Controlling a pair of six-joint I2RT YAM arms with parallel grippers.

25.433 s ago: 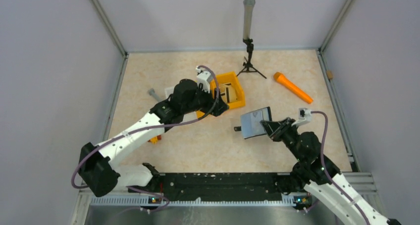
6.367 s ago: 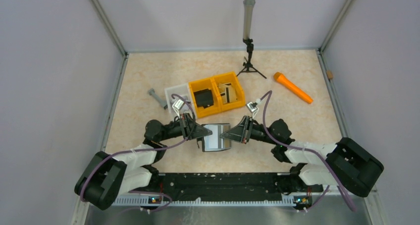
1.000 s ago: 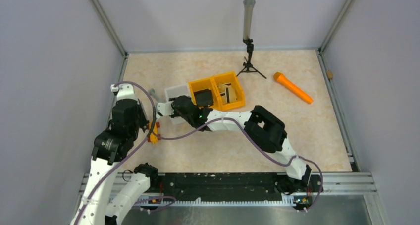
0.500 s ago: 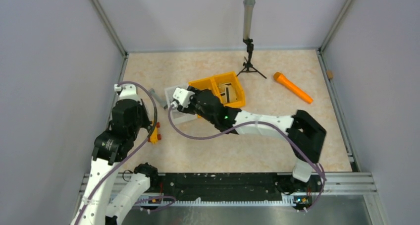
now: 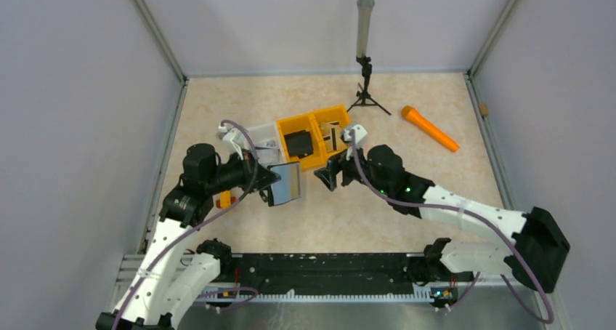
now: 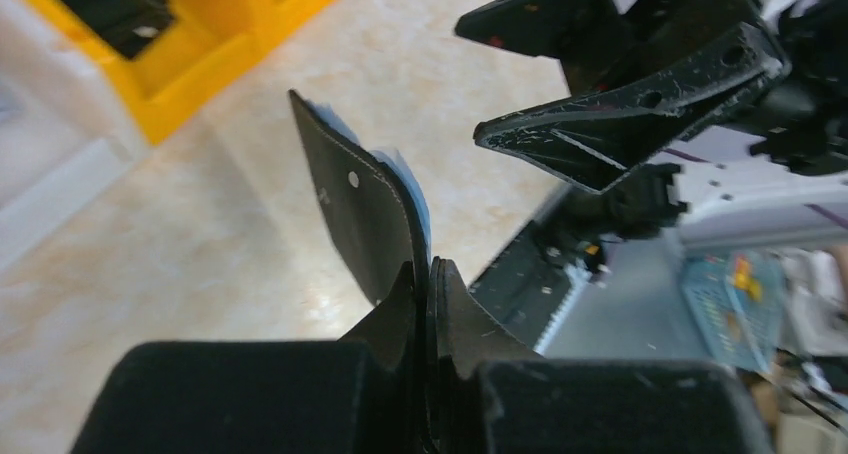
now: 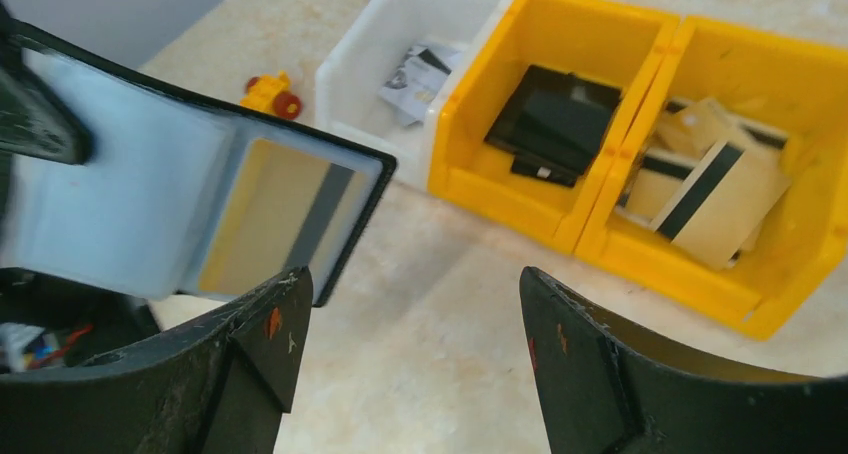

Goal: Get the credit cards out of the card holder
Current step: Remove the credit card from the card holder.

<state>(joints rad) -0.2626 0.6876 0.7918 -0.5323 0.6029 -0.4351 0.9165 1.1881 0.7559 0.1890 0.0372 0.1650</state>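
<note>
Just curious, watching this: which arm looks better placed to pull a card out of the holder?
Right. The right gripper is open beside the card holder, facing a card in its slot; the left gripper is busy holding it.

Soft, even light is coming from above; the table (image 5: 240, 97) is looking bright, with only faint shadows under the arms (image 5: 465, 214). In the left wrist view the bins (image 6: 215, 44) and background are blurring. In the right wrist view the holder (image 7: 120, 204) lining is glowing almost white.
</note>
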